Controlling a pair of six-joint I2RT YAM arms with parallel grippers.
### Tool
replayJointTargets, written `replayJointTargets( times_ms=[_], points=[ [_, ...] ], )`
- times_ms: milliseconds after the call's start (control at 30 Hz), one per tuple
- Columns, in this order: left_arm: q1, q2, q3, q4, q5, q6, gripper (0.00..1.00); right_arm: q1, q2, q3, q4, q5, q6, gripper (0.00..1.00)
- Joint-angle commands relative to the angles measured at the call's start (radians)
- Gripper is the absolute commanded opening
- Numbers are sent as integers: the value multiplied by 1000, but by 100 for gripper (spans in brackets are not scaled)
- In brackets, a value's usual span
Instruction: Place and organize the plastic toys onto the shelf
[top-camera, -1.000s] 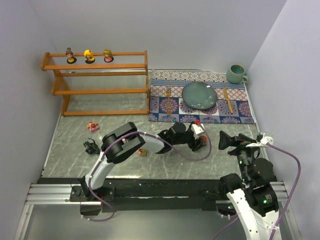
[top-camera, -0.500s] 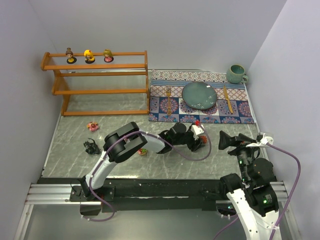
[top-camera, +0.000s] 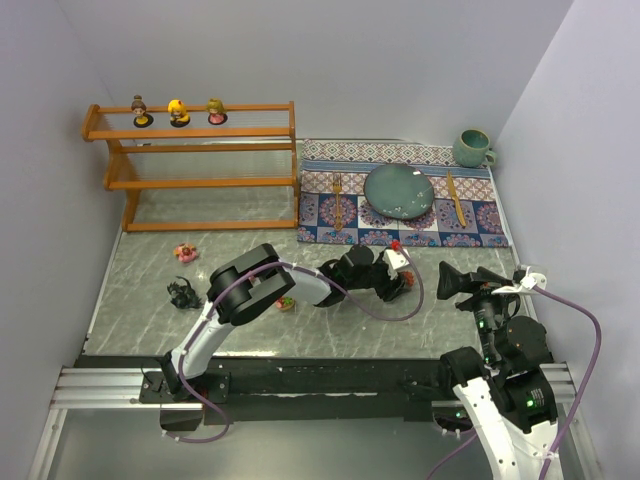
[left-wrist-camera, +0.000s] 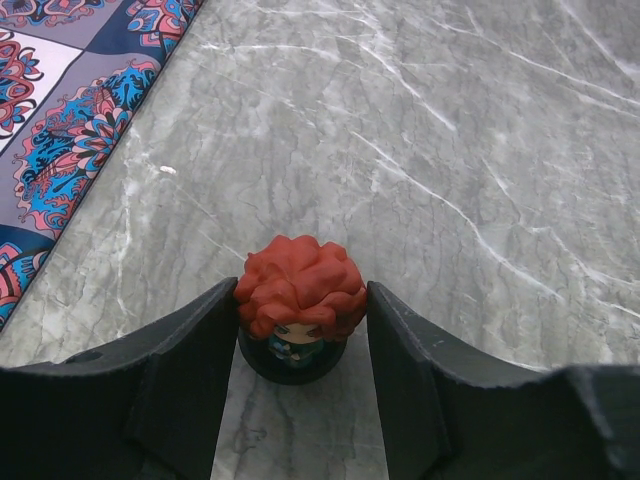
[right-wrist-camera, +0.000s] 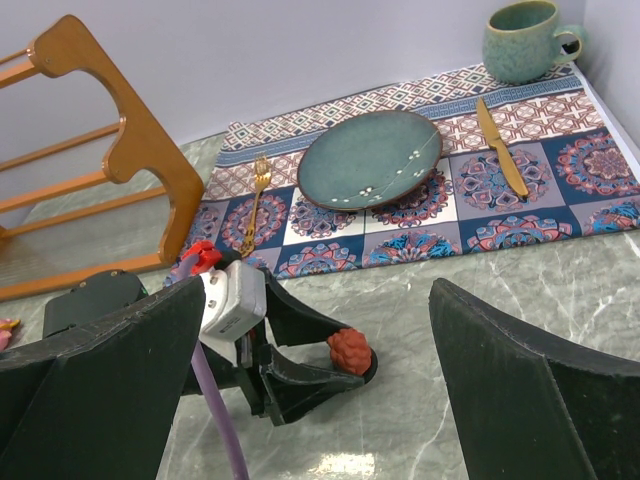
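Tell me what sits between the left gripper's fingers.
Between the fingers of the left gripper stands a red-haired doll on a dark base, seen in the left wrist view; contact is unclear.

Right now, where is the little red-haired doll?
In the left wrist view the red-haired doll stands upright on the marble table between the left gripper's fingers, close to the patterned placemat.

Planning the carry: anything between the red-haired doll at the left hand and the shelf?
Nothing tall. The red-haired doll sits between the fingers of the left hand; toward the shelf lie only the marble tabletop and the flat placemat corner. Three dolls already fill the top tier's left half.
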Motion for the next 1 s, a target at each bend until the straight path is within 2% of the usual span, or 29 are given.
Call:
replayJointTargets(
  times_ms=[0,267,333,500,567,700,900,967],
  points=[
    [3,3,37,33,24,4,56,-1,-239,0,29,-6,-1,100],
    [4,-17,12,49,49,-7,46,-1,-233,0,26,-4,-1,100],
    [4,-35,0,59,49,-10,41,-1,-230,-2,28,-6,-1,100],
    [4,-87,-60,91,27,-10,38,-1,-229,0,26,-4,1,100],
    [6,-122,-92,115,14,-56,38,-1,-229,0,26,-1,-1,100],
    [6,-207,-149,131,-52,-88,38,-1,-229,0,25,-1,1,100],
    [10,-414,-224,46,-233,-126,38,-2,-241,1,25,5,1,100],
    [12,-461,-227,-33,-288,-143,38,-2,-244,0,26,8,1,100]
  ],
)
